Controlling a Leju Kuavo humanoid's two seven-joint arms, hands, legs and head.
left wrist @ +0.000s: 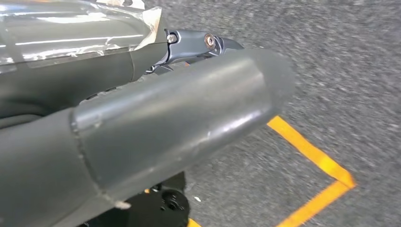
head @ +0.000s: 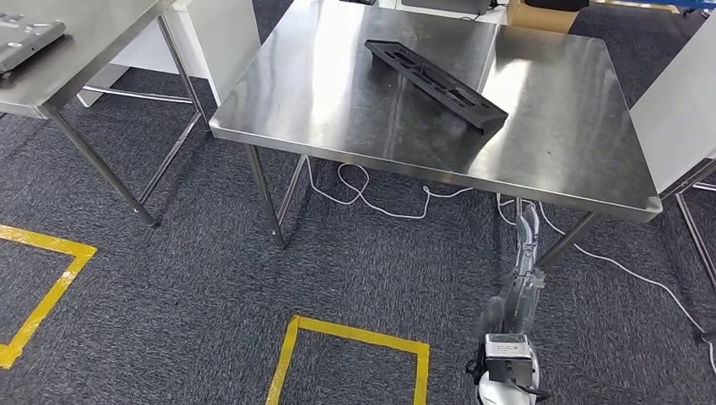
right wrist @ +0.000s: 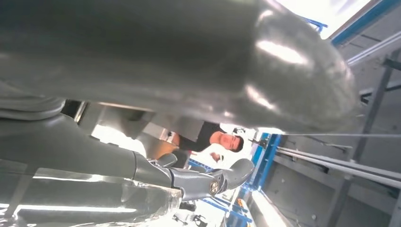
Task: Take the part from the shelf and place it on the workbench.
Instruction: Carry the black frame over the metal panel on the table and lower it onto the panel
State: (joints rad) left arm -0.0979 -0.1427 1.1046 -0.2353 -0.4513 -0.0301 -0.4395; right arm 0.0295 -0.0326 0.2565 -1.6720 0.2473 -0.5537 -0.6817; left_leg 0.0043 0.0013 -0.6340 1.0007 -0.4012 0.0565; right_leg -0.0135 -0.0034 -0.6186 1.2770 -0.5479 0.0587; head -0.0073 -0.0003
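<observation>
A long black slotted part (head: 435,83) lies flat and diagonal on the steel workbench (head: 321,118), toward its far middle. In front of the bench's near right corner my right hand (head: 527,232) points upward with straight fingers and holds nothing, well short of the part. In the right wrist view that hand (right wrist: 189,182) is bare, its thick thumb (right wrist: 198,56) apart from the fingers. My left hand (left wrist: 142,109) hangs over the carpet, its fingers (left wrist: 198,45) stretched out and empty.
A second steel table (head: 84,63) with a grey flat object (head: 25,40) stands to the left. Yellow tape squares (head: 355,336) mark the carpet, and a white cable (head: 380,205) trails under the workbench. A white cabinet (head: 675,110) stands at the right. A person (right wrist: 222,139) stands beyond my right hand.
</observation>
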